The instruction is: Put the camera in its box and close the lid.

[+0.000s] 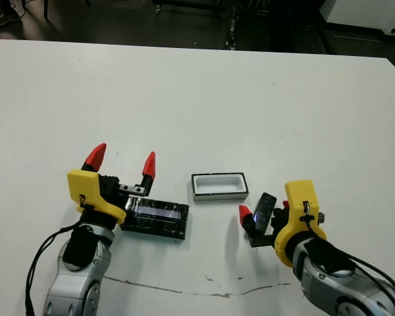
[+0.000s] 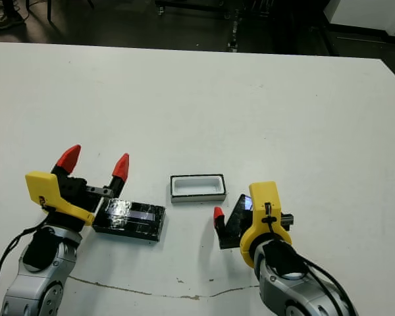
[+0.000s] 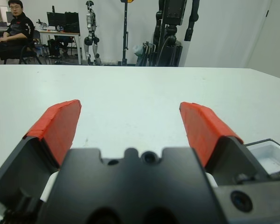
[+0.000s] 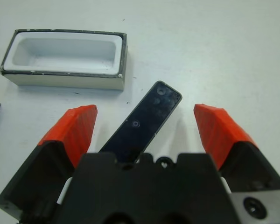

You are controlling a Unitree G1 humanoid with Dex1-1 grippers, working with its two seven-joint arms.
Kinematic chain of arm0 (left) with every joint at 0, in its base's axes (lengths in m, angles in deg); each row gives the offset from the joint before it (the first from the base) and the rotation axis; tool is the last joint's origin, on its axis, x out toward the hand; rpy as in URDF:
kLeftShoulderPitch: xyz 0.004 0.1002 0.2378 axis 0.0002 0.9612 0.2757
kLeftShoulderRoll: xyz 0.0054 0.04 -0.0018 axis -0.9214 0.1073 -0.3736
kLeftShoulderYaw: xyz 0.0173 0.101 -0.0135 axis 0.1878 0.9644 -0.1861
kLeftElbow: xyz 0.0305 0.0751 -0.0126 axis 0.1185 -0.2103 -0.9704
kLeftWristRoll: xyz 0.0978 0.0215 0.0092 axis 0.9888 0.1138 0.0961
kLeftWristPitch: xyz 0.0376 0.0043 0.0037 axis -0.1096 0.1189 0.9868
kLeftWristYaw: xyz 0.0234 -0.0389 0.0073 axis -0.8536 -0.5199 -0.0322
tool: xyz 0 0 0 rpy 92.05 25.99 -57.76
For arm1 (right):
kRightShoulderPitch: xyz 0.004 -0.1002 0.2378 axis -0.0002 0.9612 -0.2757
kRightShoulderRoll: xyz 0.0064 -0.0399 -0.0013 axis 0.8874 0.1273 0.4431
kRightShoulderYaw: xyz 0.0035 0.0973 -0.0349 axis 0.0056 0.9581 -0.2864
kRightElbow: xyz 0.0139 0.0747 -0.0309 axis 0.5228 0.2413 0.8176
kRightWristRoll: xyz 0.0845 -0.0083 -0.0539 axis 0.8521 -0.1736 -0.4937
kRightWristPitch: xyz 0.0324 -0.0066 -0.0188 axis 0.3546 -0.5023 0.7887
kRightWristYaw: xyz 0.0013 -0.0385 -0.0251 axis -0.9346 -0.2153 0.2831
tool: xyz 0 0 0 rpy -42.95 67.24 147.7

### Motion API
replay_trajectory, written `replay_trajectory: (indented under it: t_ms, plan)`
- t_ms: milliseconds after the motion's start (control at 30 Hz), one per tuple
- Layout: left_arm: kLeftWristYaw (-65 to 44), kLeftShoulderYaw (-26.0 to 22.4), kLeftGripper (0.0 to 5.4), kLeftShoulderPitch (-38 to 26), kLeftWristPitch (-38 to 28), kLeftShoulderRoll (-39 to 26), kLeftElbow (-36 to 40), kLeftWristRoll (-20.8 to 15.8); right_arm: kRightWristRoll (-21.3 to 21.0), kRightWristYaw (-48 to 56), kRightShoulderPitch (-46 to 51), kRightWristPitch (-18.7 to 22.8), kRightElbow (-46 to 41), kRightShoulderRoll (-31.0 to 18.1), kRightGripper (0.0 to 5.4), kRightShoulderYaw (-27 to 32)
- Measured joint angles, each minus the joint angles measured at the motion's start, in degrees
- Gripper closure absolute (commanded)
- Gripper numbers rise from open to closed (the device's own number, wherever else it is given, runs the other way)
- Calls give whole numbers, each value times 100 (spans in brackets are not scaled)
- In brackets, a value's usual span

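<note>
Nearest, the right gripper (image 4: 144,133) hangs low over the white surface (image 1: 204,99), jaws spread wide, fingers clear of the camera (image 4: 142,121) lying between them. The left gripper (image 1: 122,161) tilts upward, jaws wide apart, empty, above the lid (image 1: 155,218). Just beyond, between the arms, sits the box (image 1: 218,186), uncovered.

Box (image 1: 218,185) lies between lid (image 1: 155,218) and camera (image 1: 265,209).
</note>
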Motion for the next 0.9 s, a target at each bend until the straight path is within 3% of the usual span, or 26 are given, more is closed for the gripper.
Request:
replay_trajectory:
  t_ms: [567, 700, 900]
  plan:
    - [-1, 31, 0, 44, -18, 0, 75, 46, -404, 363, 17, 77, 66, 26, 4, -52]
    - [0, 61, 0, 60, -17, 2, 89, 48, -497, 388, 28, 137, 88, 82, 39, -36]
    - [0, 95, 0, 66, -19, 1, 117, 55, -602, 426, 29, 203, 96, 89, 137, -51]
